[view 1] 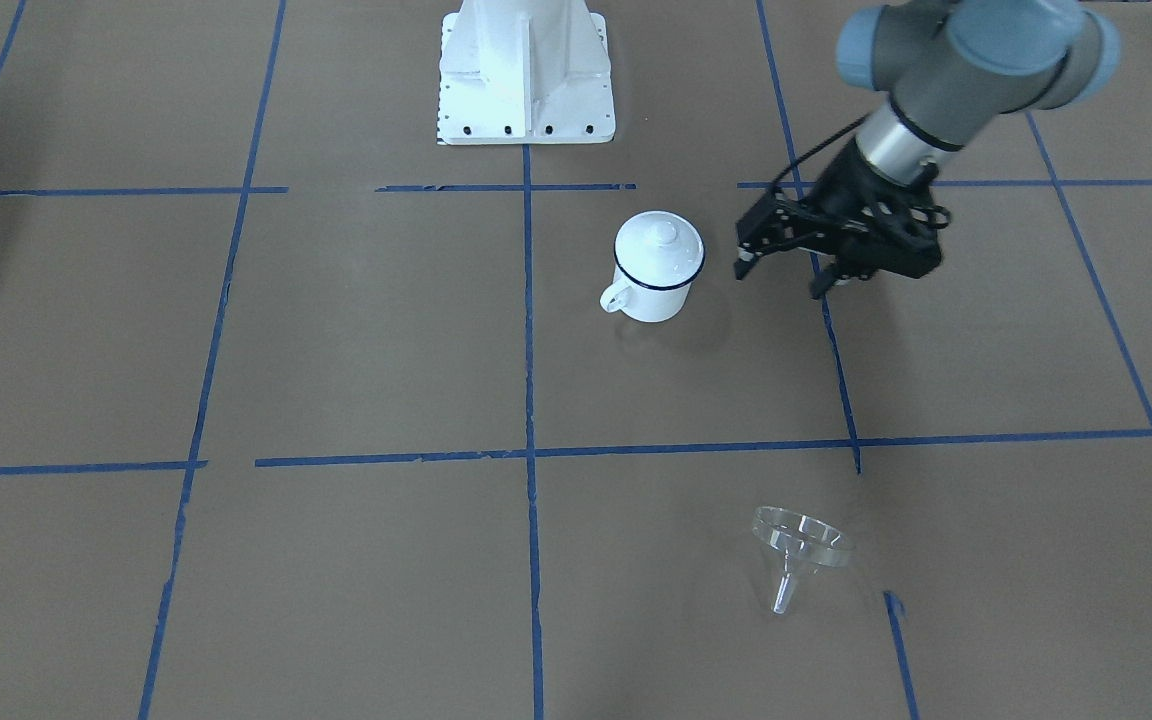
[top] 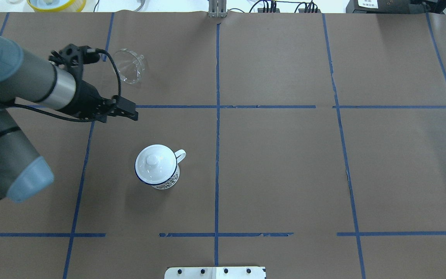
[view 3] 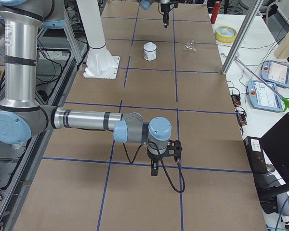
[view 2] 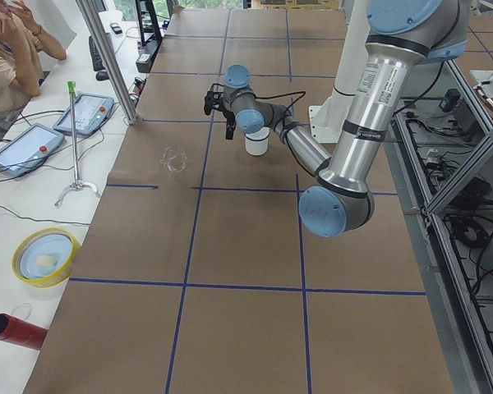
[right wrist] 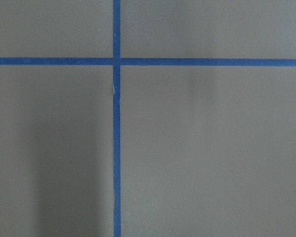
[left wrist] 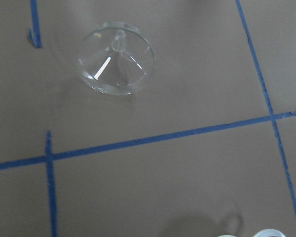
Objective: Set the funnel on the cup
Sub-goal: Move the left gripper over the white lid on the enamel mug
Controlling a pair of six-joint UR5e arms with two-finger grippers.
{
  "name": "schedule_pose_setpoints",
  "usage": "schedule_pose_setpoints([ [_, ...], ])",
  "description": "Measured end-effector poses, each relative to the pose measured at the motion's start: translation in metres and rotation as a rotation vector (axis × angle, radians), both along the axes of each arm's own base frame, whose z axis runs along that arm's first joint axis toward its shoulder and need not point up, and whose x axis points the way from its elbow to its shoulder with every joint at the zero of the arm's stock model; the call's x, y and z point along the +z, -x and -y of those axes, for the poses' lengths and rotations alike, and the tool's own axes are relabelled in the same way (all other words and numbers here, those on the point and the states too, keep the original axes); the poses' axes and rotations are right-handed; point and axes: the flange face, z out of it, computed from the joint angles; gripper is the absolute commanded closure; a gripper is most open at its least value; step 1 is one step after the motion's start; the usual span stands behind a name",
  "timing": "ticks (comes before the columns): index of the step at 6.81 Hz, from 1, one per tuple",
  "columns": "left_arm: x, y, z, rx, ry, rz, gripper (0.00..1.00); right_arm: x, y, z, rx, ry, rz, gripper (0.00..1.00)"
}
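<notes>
You are looking at a desk (top: 285, 174) covered in brown paper and divided into large squares by blue tape lines (top: 217, 155).

The small clear cone-shaped funnel (top: 129, 66) lies on its side on the desk, on the side far from the robot's base and towards the robot's left. Its wide round rim and short narrow spout both show. From the camera across the desk, the funnel (view 1: 801, 550) is in the lower part of the picture with its spout pointing towards that camera. The left wrist camera shows the funnel (left wrist: 116, 59) near the top of its picture, beyond a tape line. Nothing touches it.

The white enamel cup with a thin dark blue rim and a small loop handle (top: 167, 181) stands upright nearer the robot, well apart from the funnel and with a tape line between them. A round white lid with a knob (top: 154, 162) sits on top of the cup, covering its mouth.

The robot's left claw (view 1: 781, 280) hangs above the desk between the funnel and the cup, close to a tape line. Its two black fingers are spread apart and hold nothing. From overhead, the left claw (top: 128, 111) points sideways towards the middle of the desk.

The robot's right claw (view 3: 154, 169) hangs well above the desk far from both the cup and the funnel. Its fingers are apart. Its wrist camera shows only brown paper and two crossing tape lines.
</notes>
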Motion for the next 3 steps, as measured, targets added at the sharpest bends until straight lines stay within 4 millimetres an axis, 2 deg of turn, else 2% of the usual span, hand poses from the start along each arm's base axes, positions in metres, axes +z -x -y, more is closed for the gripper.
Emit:
schedule_pose_setpoints([
  [1, -0.027, -0.039, -0.023, -0.011, 0.057, 0.044, 0.00, 0.000, 0.000, 0.000, 0.000, 0.000, 0.000, 0.00],
  [2, -0.047, -0.067, -0.046, -0.027, 0.101, 0.103, 0.00, 0.000, 0.000, 0.000, 0.000, 0.000, 0.000, 0.00],
  [3, -0.054, -0.086, -0.065, -0.053, 0.133, 0.145, 0.00, 0.000, 0.000, 0.000, 0.000, 0.000, 0.000, 0.00],
])
